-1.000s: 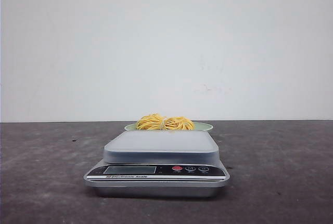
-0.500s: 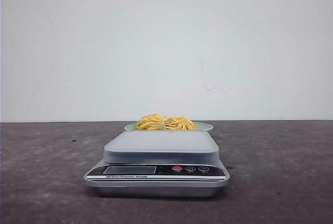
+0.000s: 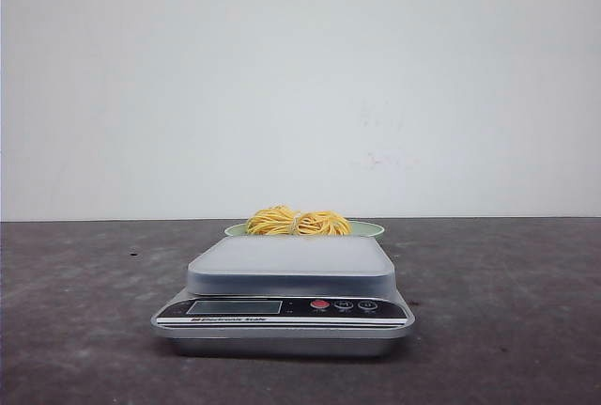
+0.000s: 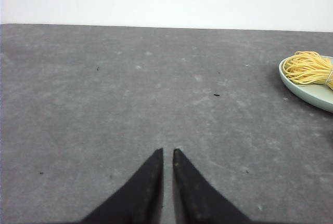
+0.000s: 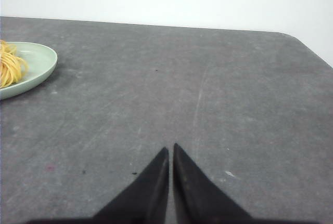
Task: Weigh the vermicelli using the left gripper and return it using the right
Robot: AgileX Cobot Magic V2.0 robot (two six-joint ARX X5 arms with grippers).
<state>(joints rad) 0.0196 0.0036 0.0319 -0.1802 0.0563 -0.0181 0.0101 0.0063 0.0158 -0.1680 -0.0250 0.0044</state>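
Your left claw [image 4: 167,154], nearly closed and empty, must reach forward and right: vermicelli [image 4: 308,68] lies on the plate [image 4: 307,90] behind the scale [image 3: 286,283].

Scale [image 3: 284,297] sits at lower centre of my front view, on table [image 3: 84,330]. Plate [image 3: 366,228] directly behind scale, mid-frame. Noodles [image 3: 298,223] lie on plate. Wall [image 3: 300,76] behind table, filling upper half. In my left wrist view, plate at right edge, my left gripper [image 4: 167,154] at bottom centre, well apart. In my right wrist view, plate at left edge, my right gripper [image 5: 170,150] at bottom centre, well apart.
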